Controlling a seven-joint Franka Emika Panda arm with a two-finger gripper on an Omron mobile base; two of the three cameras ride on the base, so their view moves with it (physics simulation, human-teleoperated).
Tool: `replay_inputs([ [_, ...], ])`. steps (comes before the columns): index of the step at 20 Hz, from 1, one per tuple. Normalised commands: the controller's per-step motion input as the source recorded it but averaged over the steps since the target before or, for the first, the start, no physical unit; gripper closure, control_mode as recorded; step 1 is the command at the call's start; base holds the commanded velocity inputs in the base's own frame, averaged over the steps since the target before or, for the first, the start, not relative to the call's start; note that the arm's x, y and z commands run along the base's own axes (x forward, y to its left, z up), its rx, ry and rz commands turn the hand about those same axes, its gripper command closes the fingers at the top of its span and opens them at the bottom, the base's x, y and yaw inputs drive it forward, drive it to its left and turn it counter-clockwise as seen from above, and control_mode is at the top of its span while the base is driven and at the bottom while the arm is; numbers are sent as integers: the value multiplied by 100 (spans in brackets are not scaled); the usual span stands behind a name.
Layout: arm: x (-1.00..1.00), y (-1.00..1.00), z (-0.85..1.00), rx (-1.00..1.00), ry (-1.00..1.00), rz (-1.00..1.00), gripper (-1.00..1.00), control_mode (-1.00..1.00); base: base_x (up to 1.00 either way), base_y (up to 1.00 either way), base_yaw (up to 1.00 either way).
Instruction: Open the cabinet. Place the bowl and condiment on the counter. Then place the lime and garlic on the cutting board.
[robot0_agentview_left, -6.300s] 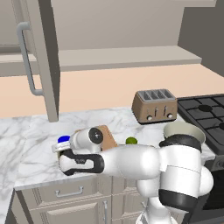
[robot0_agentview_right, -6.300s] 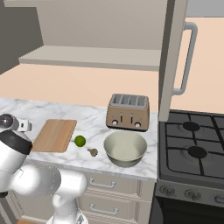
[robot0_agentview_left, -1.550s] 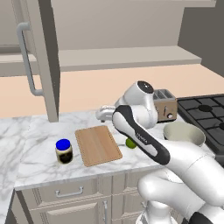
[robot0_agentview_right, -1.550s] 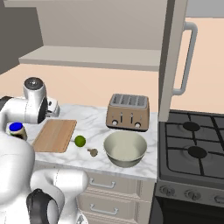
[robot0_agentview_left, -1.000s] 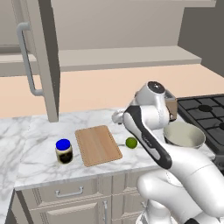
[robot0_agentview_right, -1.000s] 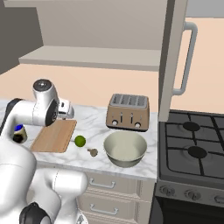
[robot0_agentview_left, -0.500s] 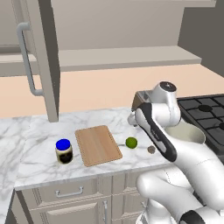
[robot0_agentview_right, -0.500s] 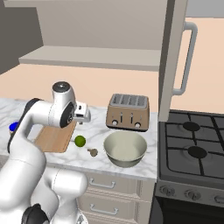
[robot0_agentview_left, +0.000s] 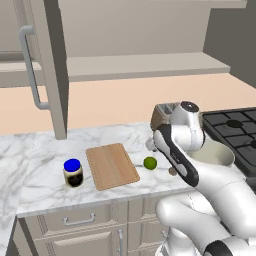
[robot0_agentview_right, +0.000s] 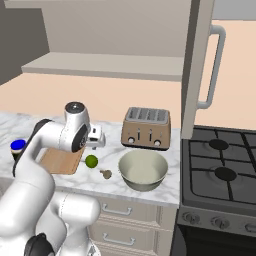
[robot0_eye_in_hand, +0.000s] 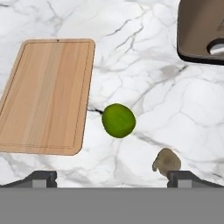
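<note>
above the marble table (robot0_eye_in_hand: 144, 52), the hand (robot0_eye_in_hand: 111, 177) is hovering wide open over the lime (robot0_eye_in_hand: 118, 120), its fingertips (robot0_eye_in_hand: 41, 178) cut off.

place: kitchen | cues: marble counter (robot0_agentview_left: 45, 150), toaster (robot0_agentview_right: 147, 128), gas stove (robot0_agentview_right: 220, 172), wall cabinet (robot0_agentview_left: 45, 60)

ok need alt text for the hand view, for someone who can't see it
A small bright green lime lies on the white marble counter just right of a bare light-brown wooden cutting board. A tiny brown-grey garlic lump sits nearby, with the open pincer hovering above.
</note>
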Motion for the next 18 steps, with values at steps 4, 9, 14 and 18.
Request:
replay_inputs([
  [4,4,0,-34,0,0,0,-100,-100,0,0,0],
  [9,22,1,-7,0,0,0,-100,-100,0,0,0],
  [14,40,1,0,0,4,0,-100,-100,0,0,0],
  [18,16,0,-3,0,2,0,-100,-100,0,0,0],
])
